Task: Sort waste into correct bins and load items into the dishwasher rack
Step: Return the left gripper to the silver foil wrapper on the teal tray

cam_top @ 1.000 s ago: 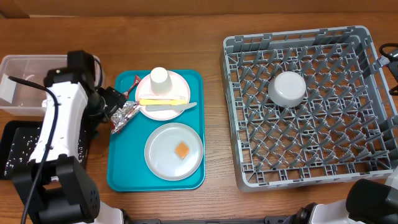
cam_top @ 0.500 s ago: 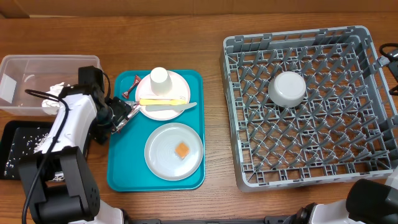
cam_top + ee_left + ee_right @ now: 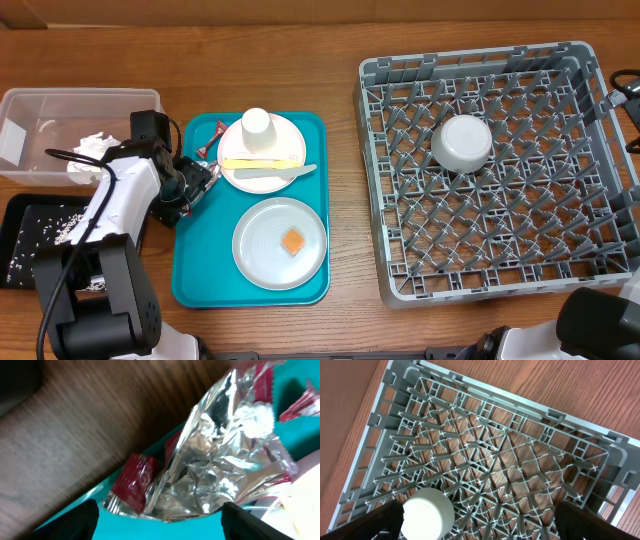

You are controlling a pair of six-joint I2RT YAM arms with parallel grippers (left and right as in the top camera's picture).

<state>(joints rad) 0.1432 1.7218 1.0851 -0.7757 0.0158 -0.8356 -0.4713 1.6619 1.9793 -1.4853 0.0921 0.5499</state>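
The crumpled silver foil (image 3: 220, 460) lies on the teal tray's left edge with small red wrappers (image 3: 135, 480) against it. My left gripper (image 3: 157, 522) is open just in front of it, a finger at each side; in the overhead view it (image 3: 190, 182) covers most of the foil (image 3: 207, 172). The white napkin (image 3: 90, 150) is in the clear tub (image 3: 30, 105). Rice grains lie in the black tray (image 3: 25, 215). The white bowl (image 3: 461, 142) sits upside down in the grey rack (image 3: 600, 170). My right gripper (image 3: 480, 527) is open and empty high up at the rack's right side.
The teal tray (image 3: 200, 280) holds a pinkish-white plate (image 3: 285, 140) with a small white cup (image 3: 257, 122), a yellow utensil (image 3: 262, 162) and a pale utensil (image 3: 290, 173). A white plate (image 3: 262, 250) carries the orange square (image 3: 292, 241). A red wrapper (image 3: 214, 130) lies beside the plate.
My left arm has come down to the foil at the tray's left edge. The napkin in the tub now shows. The right arm is still.
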